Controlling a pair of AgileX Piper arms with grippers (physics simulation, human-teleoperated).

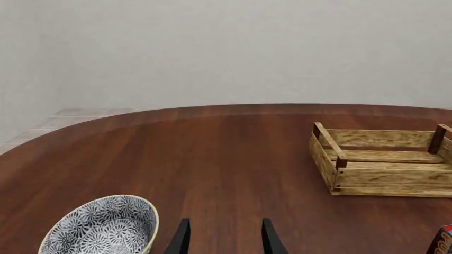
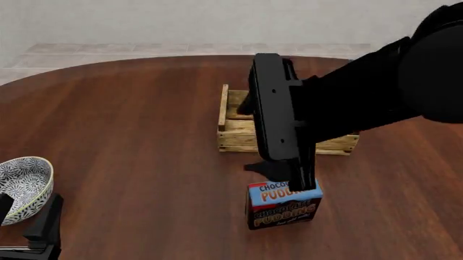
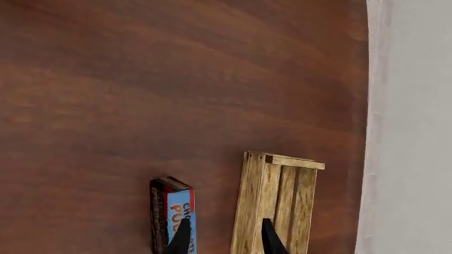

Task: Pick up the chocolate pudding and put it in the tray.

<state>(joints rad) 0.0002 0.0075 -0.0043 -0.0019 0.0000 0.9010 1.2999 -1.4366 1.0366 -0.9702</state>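
The chocolate pudding [image 2: 283, 206] is a small carton with a blue top, standing on the table in front of the tray [image 2: 235, 135], a light slatted wood crate. My right gripper [image 2: 287, 176] is open and hangs just above the pudding's back edge, holding nothing. In the right wrist view the pudding [image 3: 171, 216] lies by one fingertip and the tray [image 3: 279, 196] by the other, with the gripper [image 3: 224, 241] between them. My left gripper [image 2: 32, 230] is open and empty at the near left. The left wrist view shows the tray [image 1: 385, 164] and a corner of the pudding [image 1: 442, 242].
A white patterned bowl [image 2: 23, 187] sits at the near left beside my left gripper [image 1: 224, 241]; it also shows in the left wrist view [image 1: 106, 227]. The right arm [image 2: 361, 103] covers much of the tray. The brown table [image 2: 130, 124] has a rounded far edge.
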